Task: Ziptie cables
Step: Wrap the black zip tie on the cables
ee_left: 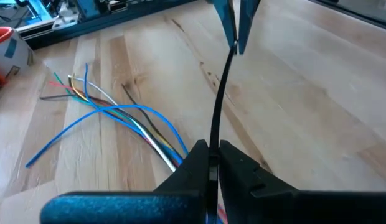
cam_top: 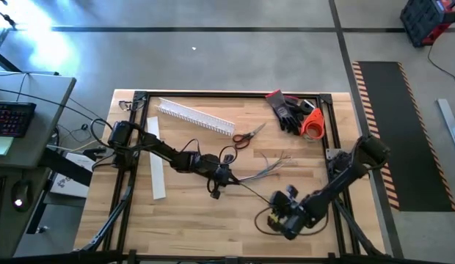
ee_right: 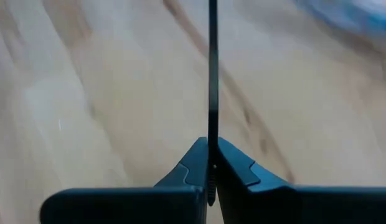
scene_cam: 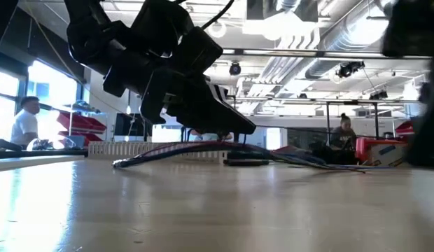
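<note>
Lying fanned out near mid-table, the cables [cam_top: 268, 167] rest just beside the left gripper [cam_top: 221, 178]. A thin black ziptie [ee_left: 216, 112] is stretched taut between both grippers. Left jaws are closed on one end; the right gripper [cam_top: 280, 213], nearer the table's [cam_top: 191, 220] front edge, clamps the other.

Overhead, table-level, two close wrist views

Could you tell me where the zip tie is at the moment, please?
In the high view the zip tie stretches taut across the table's middle, pinched between the left gripper and the right gripper, just below the cables.
</note>
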Controlling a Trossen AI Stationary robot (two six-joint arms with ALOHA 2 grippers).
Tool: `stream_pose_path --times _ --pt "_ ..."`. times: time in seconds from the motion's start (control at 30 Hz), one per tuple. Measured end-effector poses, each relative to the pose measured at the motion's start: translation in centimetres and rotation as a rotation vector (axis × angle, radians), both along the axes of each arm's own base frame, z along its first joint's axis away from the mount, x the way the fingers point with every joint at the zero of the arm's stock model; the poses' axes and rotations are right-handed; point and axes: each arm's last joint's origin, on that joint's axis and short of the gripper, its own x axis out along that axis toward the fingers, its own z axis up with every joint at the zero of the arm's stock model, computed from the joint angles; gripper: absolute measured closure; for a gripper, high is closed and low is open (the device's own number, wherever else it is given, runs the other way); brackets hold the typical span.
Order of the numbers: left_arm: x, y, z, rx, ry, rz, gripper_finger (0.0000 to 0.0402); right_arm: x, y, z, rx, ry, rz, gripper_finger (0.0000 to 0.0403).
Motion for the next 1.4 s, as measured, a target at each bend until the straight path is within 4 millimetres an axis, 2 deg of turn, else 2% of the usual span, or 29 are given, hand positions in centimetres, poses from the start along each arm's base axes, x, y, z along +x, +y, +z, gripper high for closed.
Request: stream_pose_path --times 0.2,0.43,0.57,0.83,0.93,1.07,1.27,1.4 --pt "0.0 0.0 -0.1 0.007 0.017 -0.001 0.0401 -3.2 1.2 -0.3 0.072 0.117 -0.114 0.0403" --pt "0.0 0.0 -0.1 0.019 0.015 -0.008 0.0401 -5.9 2.3 -0.4 0.134 0.195 -0.216 0.0403" --pt "-0.3 0.4 -0.6 0.037 0.051 0.013 0.0401 -6.7 2.7 -0.4 0.171 0.243 -0.237 0.0400" --pt "-0.2 0.8 -0.6 0.037 0.056 0.019 0.0401 -6.6 2.8 -0.4 0.183 0.250 -0.243 0.0402" --pt "-0.2 0.8 -0.5 0.036 0.049 0.020 0.0401 -6.5 2.9 0.0 0.194 0.230 -0.231 0.0392" --pt "-0.2 0.7 -0.5 0.035 0.050 0.015 0.0401 -5.7 3.3 2.2 0.224 0.104 -0.189 0.0354" --pt "-0.1 0.7 -0.5 0.027 0.045 0.018 0.0401 -2.1 2.8 3.7 0.075 -0.308 -0.077 0.0276" --pt "-0.1 0.7 -0.4 0.019 0.046 0.022 0.0401 0.7 2.0 4.7 -0.103 -0.452 0.004 0.0233"
